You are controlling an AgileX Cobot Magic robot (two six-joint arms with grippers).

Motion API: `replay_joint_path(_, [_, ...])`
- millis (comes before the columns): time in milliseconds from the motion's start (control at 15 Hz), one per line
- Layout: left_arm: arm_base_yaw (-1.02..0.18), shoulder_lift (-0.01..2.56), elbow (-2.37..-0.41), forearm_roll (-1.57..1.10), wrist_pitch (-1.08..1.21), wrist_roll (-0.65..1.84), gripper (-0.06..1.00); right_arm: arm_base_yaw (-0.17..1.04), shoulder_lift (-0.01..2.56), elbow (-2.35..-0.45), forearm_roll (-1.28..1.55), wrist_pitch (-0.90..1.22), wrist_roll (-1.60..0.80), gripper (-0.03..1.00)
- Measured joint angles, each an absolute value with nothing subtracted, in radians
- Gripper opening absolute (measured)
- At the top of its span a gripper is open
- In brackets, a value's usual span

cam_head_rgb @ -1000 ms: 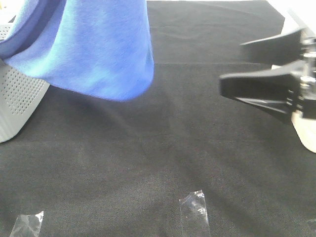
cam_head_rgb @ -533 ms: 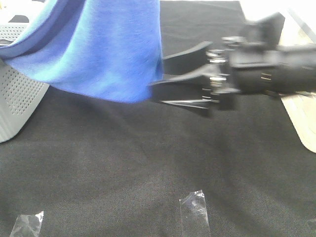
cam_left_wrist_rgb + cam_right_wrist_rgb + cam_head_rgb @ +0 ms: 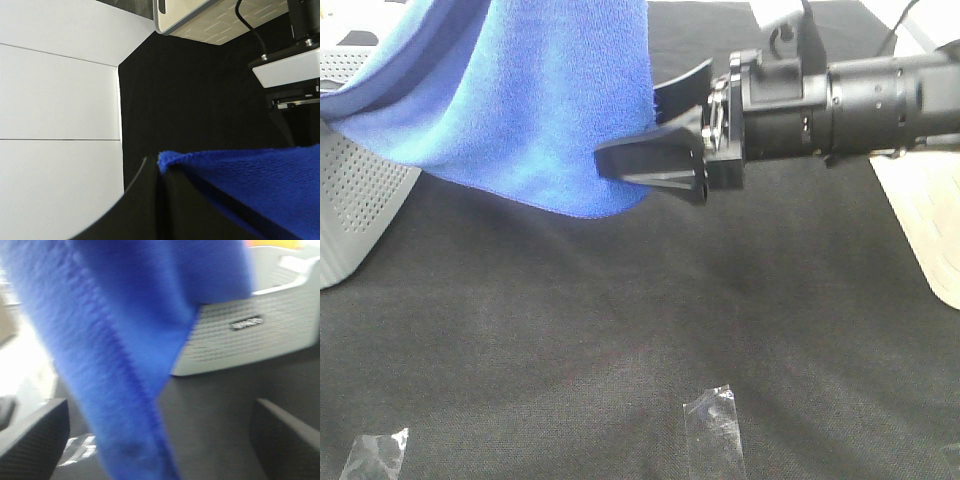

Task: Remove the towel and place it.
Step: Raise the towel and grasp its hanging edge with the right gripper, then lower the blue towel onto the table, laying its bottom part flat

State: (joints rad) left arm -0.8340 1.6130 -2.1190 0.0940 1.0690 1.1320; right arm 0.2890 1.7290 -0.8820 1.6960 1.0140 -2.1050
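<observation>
A blue towel hangs at the upper left above the black table. Its top runs out of the exterior view. My left gripper is shut on a corner of the towel; it shows only in the left wrist view. My right gripper reaches in from the right. It is open, with one finger in front of the towel's lower right corner and the other behind it. In the right wrist view the towel hangs between the two spread fingers.
A white perforated basket stands at the left edge, behind the towel. A pale object lies at the right edge. Two strips of clear tape lie on the black cloth near the front.
My right gripper has moved left from the right edge up to the towel's lower right corner, and its fingers now straddle it. The towel has shifted slightly right.
</observation>
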Motion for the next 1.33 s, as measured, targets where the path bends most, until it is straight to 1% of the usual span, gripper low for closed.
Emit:
replay_joint_path(133, [-0.834,1.613,-2.119,0.106,1.048,1.132,0.0,0.29,1.747,-0.882,1.677,1.11,-2.11,0.92])
replay_joint_path(267, [-0.834,1.615,-2.119,0.154,1.046,1.132,0.0,0.29,1.749,-0.882,1.64,1.148,-2.1,0.91])
replay_joint_path(400, [-0.834,1.62,-2.119,0.196,1.046,1.129,0.0,0.29,1.749,-0.882,1.577,1.157,-2.069,0.84])
replay_joint_path(467, [-0.834,1.625,-2.119,0.208,1.046,1.129,0.0,0.29,1.749,-0.882,1.548,1.159,-2.05,0.79])
replay_joint_path(667, [-0.834,1.644,-2.119,0.227,1.045,1.128,0.0,0.29,1.749,-0.882,1.528,1.161,-2.032,0.58])
replay_joint_path(867, [-0.834,1.646,-2.119,0.23,1.045,1.11,0.0,0.29,1.749,-0.882,1.528,1.156,-2.024,0.32])
replay_joint_path(933, [-0.834,1.646,-2.119,0.23,1.045,1.107,0.0,0.29,1.749,-0.882,1.528,1.149,-2.016,0.22])
replay_joint_path(1000, [-0.834,1.646,-2.119,0.231,1.045,1.104,0.0,0.29,1.749,-0.882,1.528,1.142,-1.994,0.07])
replay_joint_path(1067, [-0.834,1.646,-2.119,0.231,1.045,1.092,0.0,0.29,1.749,-0.882,1.528,1.137,-1.976,0.0])
replay_joint_path(1200, [-0.834,1.646,-2.119,0.231,1.045,1.061,0.0,0.29,1.749,-0.882,1.53,1.133,-1.94,0.0])
replay_joint_path(1333, [-0.834,1.646,-2.119,0.231,1.045,1.014,0.0,0.29,1.749,-0.882,1.552,1.118,-1.855,0.0])
